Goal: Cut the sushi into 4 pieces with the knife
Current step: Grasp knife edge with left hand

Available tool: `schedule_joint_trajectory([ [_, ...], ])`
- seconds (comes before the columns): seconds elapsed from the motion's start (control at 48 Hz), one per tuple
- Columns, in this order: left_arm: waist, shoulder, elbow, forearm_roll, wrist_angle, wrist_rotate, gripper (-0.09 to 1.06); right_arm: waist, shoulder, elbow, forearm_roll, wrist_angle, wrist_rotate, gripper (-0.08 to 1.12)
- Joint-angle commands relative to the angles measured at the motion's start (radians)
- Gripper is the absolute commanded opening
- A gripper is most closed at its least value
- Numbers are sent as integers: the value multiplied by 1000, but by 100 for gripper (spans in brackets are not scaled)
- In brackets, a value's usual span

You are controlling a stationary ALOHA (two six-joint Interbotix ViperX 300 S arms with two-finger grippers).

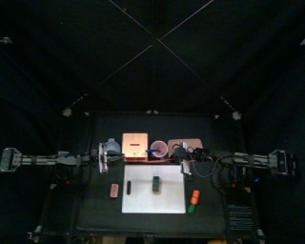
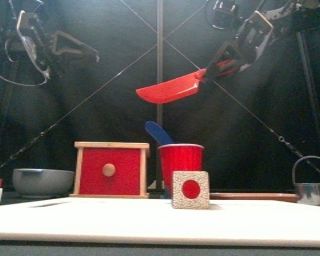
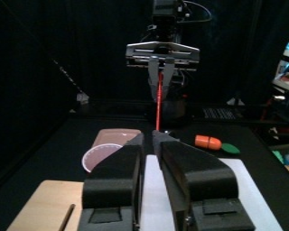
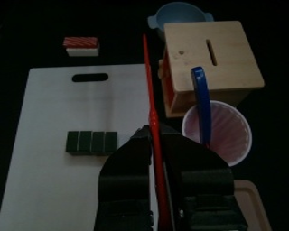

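- The sushi roll (image 4: pixel 93 142) lies on the white cutting board (image 4: pixel 44 108). We think it is light and may slide, so hold one end.
- Our right gripper (image 4: pixel 157 135) is clamped on the red knife (image 4: pixel 150 81), up high.
- Our left gripper (image 3: pixel 151 143) has its jaws together, empty.

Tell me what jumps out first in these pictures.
The red toy knife, held high in the right gripper, catches the eye first. Lower down, the dark green sushi roll lies whole on the white cutting board, with the red cup and its blue knife behind.
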Motion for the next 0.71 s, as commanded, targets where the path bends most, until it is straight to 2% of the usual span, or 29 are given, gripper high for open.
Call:
schedule_joint_trajectory([
  [0.021,-26,66,-97,0,103,3,87,15,14,6,17,-91,0,16],
  [0.125,-43,132,-166,2,204,5,94,34,49,17,18,-129,-3,16],
  [0.208,-41,176,-210,5,267,5,94,37,71,18,15,-146,-3,16],
  [0.292,-38,216,-236,5,298,5,94,43,83,12,11,-149,-3,16],
  [0.5,-37,319,-275,2,299,3,94,46,84,18,3,-163,-3,16],
  [0.708,-14,393,-299,2,298,2,92,57,84,40,11,-193,-2,16],
])
